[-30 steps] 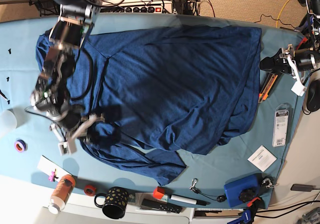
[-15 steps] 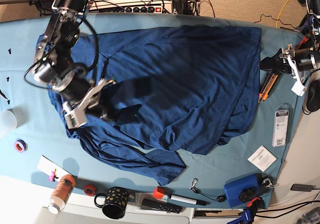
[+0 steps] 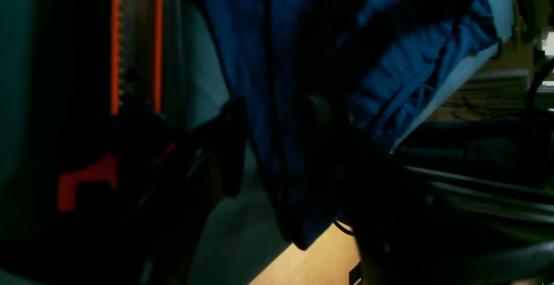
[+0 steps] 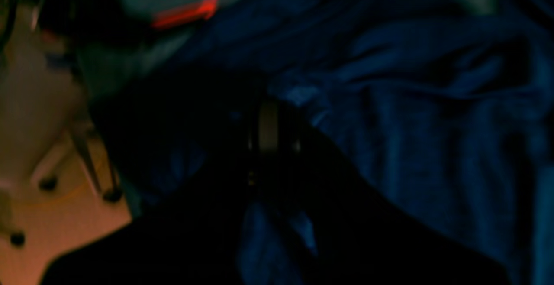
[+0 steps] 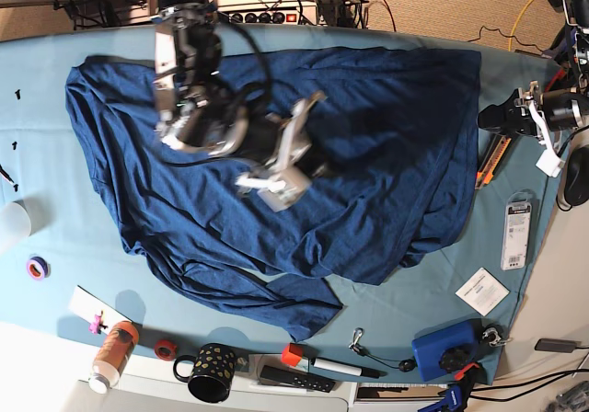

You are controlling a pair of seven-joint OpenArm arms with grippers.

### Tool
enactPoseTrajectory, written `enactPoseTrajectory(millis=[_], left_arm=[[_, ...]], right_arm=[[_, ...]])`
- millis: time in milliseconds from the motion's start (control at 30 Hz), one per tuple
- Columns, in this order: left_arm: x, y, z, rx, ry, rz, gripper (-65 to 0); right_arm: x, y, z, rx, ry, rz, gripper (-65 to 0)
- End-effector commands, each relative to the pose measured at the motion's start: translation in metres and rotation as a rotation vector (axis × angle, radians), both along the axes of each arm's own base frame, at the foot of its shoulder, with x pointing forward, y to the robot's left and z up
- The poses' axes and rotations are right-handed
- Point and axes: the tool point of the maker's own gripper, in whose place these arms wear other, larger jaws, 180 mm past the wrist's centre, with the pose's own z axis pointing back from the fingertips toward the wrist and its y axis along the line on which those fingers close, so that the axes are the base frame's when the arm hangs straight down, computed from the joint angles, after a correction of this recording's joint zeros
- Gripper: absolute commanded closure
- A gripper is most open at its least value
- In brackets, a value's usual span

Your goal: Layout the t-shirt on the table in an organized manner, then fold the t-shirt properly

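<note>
The dark navy t-shirt (image 5: 386,154) lies spread over most of the teal table (image 5: 46,154), with a crumpled sleeve (image 5: 276,302) toward the front edge. My right gripper (image 5: 320,162) hovers over the shirt's middle. In the blurred right wrist view, the right gripper (image 4: 270,133) is shut, with folds of the t-shirt (image 4: 411,124) below its tips. My left gripper (image 5: 490,116) rests at the shirt's right edge. In the left wrist view, the left gripper (image 3: 275,146) stands open, and the t-shirt (image 3: 268,59) edge shows between its fingers.
An orange cutter (image 5: 490,159), a packaged tool (image 5: 517,233) and a white card (image 5: 481,291) lie right of the shirt. Along the front edge stand a blue box (image 5: 444,349), a marker (image 5: 340,367), a spotted mug (image 5: 212,372) and an orange bottle (image 5: 115,349). A tape roll (image 5: 37,267) lies at left.
My right arm swept from the shirt's left side rightward to its middle, and the shirt's left part now lies uncovered. The left arm stayed still.
</note>
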Motion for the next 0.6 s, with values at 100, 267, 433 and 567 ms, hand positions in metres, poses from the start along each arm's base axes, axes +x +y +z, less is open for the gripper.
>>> enactPoseTrajectory(millis=[100, 267, 433, 567], left_arm=[[0.01, 0.008, 0.015, 0.005, -0.047, 0.01, -21.9], [0.01, 0.008, 0.015, 0.005, -0.047, 0.01, -21.9], [0.01, 0.008, 0.015, 0.005, -0.047, 0.01, -21.9], [0.011, 0.008, 0.015, 0.005, -0.048, 0.01, -21.9]], right_arm=[[-0.005, 0.022, 0.01, 0.0, -0.047, 0.048, 0.0], [-0.01, 0.028, 0.005, -0.04, -0.054, 0.068, 0.0], [-0.002, 0.017, -0.004, -0.107, -0.054, 0.011, -7.8], [0.002, 0.017, -0.001, -0.086, -0.059, -0.015, -23.2]])
